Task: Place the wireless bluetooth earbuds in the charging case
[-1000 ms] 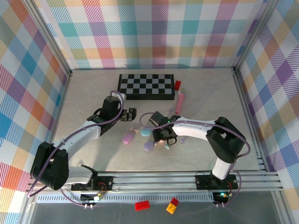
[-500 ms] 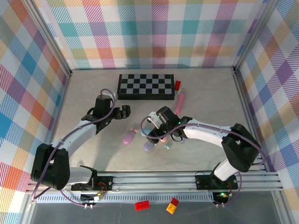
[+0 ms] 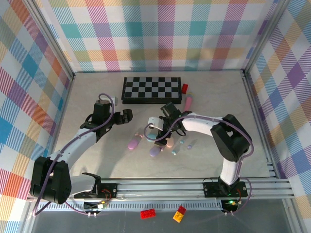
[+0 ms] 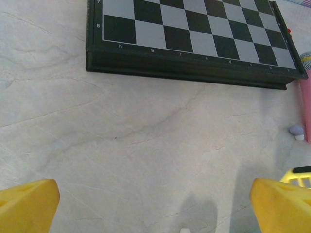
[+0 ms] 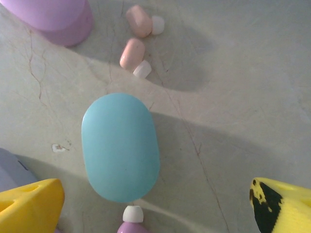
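Right gripper [image 5: 155, 208]: jaws spread wide and empty, hanging right over the teal charging case [image 5: 120, 145].
Teal charging case: flat on the table [image 5: 238, 73], between my fingertips. It's a smooth oval, so the lid looks shut to me.
Pink earbuds [image 5: 132, 52]: two of them, close together just beyond the case's far end, white tips showing.
Lilac earbud [image 5: 130, 222]: at the case's near end. Touching it or not, I can't tell.
Lilac case [image 5: 53, 17]: off at the far corner.
Left gripper [image 4: 155, 206]: open too, idle, facing the chessboard [image 4: 194, 39].
Step in hand: lining up to grasp the teal case, I reckon.
Doing it well: lower with a finger on each side of the case, close on it and steer clear of the buds.
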